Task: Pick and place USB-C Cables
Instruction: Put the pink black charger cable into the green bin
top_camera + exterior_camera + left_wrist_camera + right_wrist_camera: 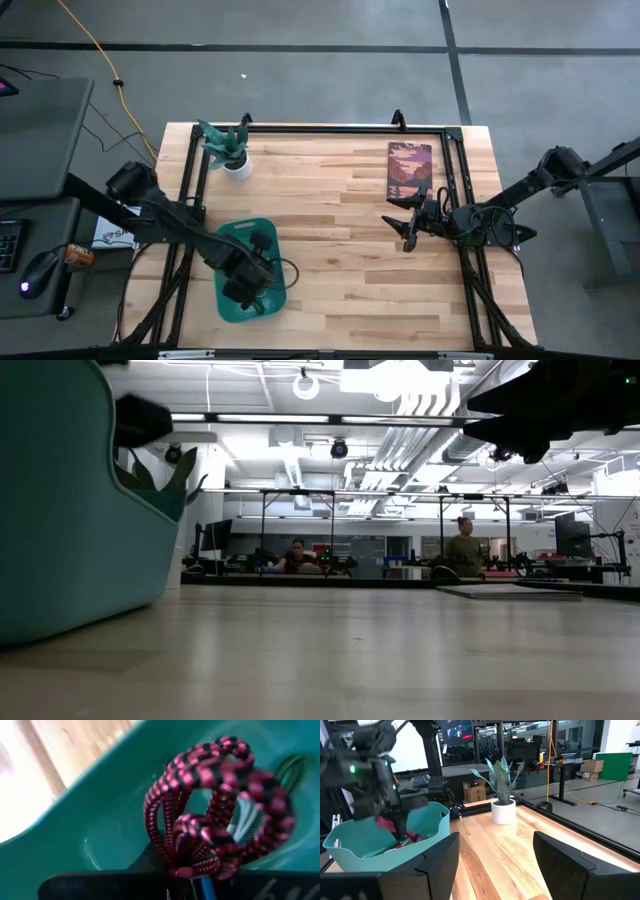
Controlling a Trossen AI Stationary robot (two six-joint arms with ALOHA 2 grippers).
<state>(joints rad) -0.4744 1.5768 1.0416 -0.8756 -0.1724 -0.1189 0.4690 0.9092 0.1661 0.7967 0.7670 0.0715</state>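
Presently, by label:
Left claw [252,283]: clamped shut on the dark maroon cable [215,810], held low inside the teal basket [228,300].
Dark maroon cable: a looped pink-and-black braided bundle, seen hanging from the claw against the basket's inner wall.
Teal basket: set on the worktop [340,250] toward seven o'clock; other cables [402,842], green and red among them, are seen lying inside.
Right claw [408,232]: spread wide, nothing held, kept above the worktop at about three o'clock, beside the picture book [408,170].
Potted plant [230,148]: placed near eleven o'clock.
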